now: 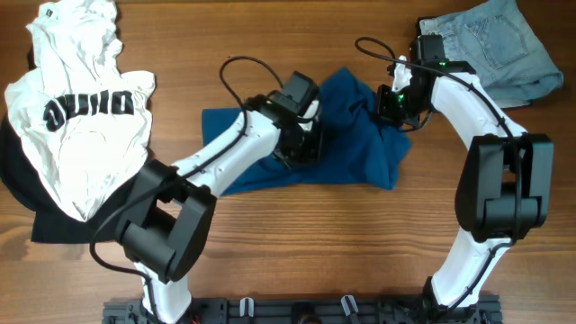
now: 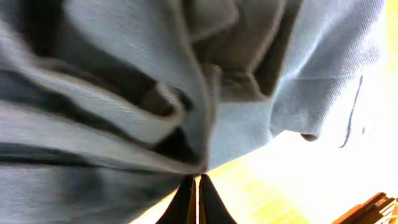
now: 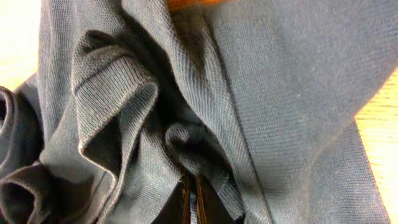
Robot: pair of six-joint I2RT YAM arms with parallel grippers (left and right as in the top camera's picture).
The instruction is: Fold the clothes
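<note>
I see the dark teal-blue shirt [image 1: 355, 157] crumpled at the middle of the wooden table [image 1: 315, 261], between my two arms. My left gripper [image 1: 301, 144] sits on the shirt's middle. In the left wrist view its fingers [image 2: 183, 205] are pressed together, with a fold of the cloth pinched at their tips. My right gripper [image 1: 393, 103] is at the shirt's upper right edge, closed to a sliver, with cloth bunched over it. The white black-lettered tee [image 1: 85, 126] lies at far left over a black garment [image 1: 22, 189]. The pale-blue denim jeans [image 1: 495, 49] lie in the top right corner, just beside my right arm.
</note>
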